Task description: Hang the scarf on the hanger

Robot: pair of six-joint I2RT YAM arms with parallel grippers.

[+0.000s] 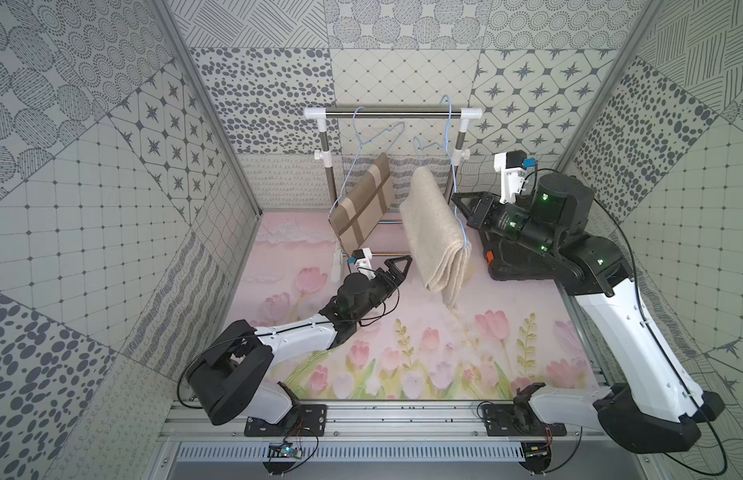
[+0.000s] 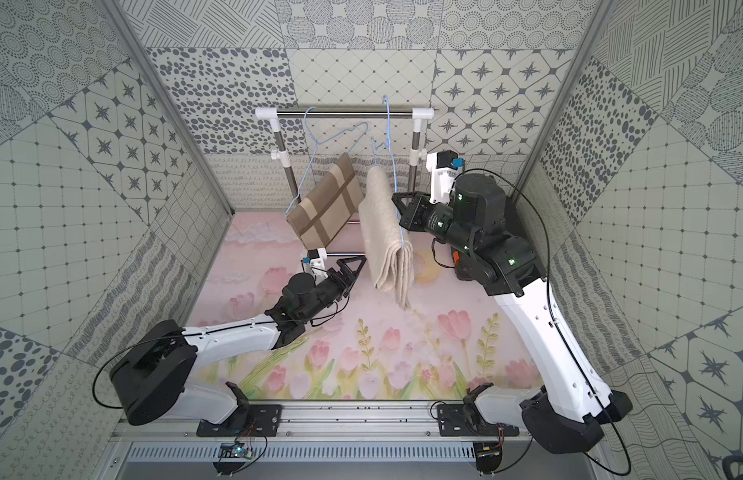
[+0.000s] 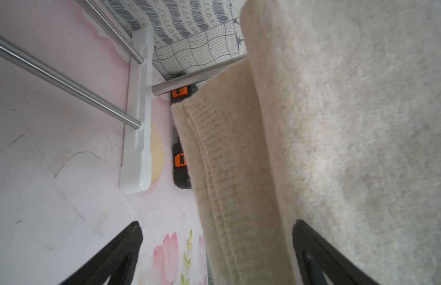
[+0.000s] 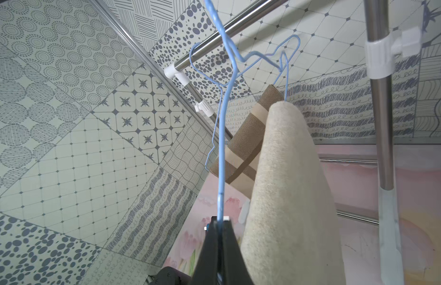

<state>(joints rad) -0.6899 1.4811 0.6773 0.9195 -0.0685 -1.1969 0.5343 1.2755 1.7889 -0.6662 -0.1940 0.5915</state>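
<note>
The draping step is judged to be done: the scarf (image 1: pixel 434 232) is seen folded across the lower wire of the blue hanger (image 4: pixel 221 148), whose hook is held above the steel rail (image 1: pixel 392 111) toward 12 o'clock of the bench (image 1: pixel 444 353). The right gripper (image 4: pixel 220 223), at 3 o'clock of the scarf in both top views, is clamped together on the hanger's wire. The left gripper (image 3: pixel 217 229) is held with its jaws wide apart and nothing in them, at 9 o'clock of the scarf's lower end; whether the cloth is touched cannot be told. The hanger is judged to be still in handling: the wire should be moved gently, so that the hanger is not set swinging, and the open jaws kept clear of the hanging folds. The scarf is cream, woolly and thick, doubled into several layers, with ribbed edges shown at its lower end in the left wrist view. A brown checked scarf (image 1: pixel 363 199) is hung at its 9 o'clock on a second hanger.
</note>
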